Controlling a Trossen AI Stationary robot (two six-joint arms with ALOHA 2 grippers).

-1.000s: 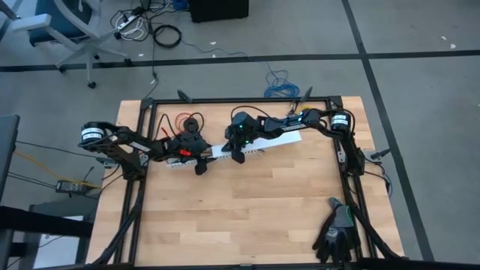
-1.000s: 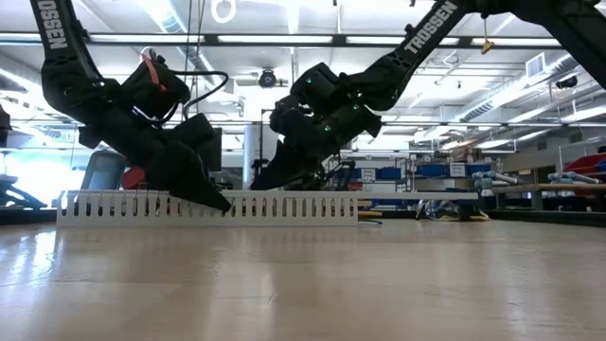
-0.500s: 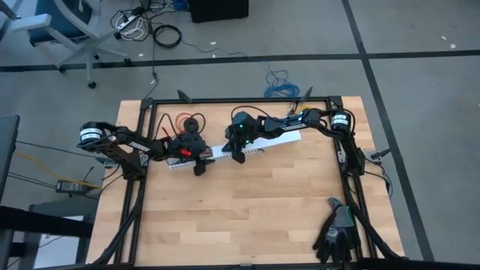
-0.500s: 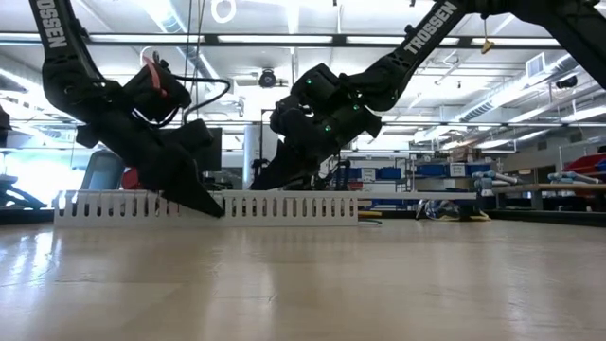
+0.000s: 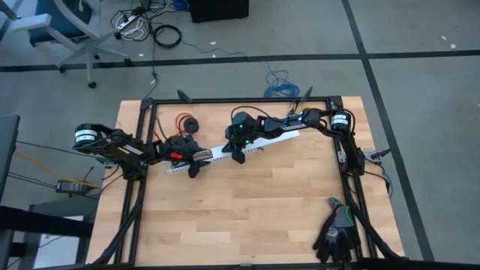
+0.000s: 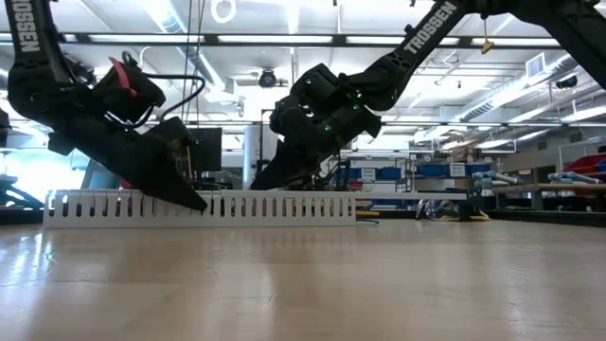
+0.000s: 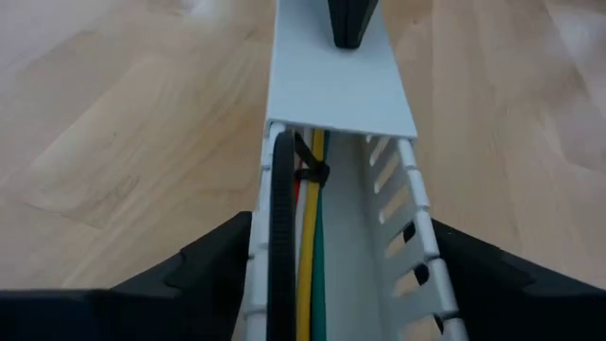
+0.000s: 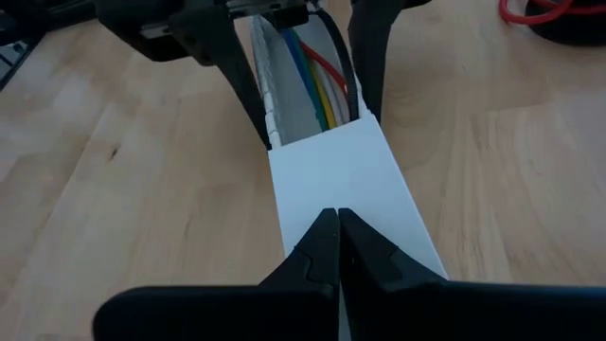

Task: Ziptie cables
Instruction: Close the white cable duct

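A white slotted cable channel (image 5: 225, 151) lies aslant near the far edge of the wooden counter (image 5: 247, 210), partly covered by a flat white lid (image 8: 346, 185). The cables (image 7: 310, 265), coloured wires running lengthwise, lie inside the open stretch of the channel, where a dark ziptie (image 7: 308, 172) wraps them near the lid's edge. The left gripper (image 5: 192, 160) straddles the channel's open end, its jaws apart, one outside each slotted wall. The right gripper (image 5: 238, 152) rests its tips on the lid, jaws together and holding nothing. A black spool of red wire (image 5: 187, 122) sits near the counter's far left corner.
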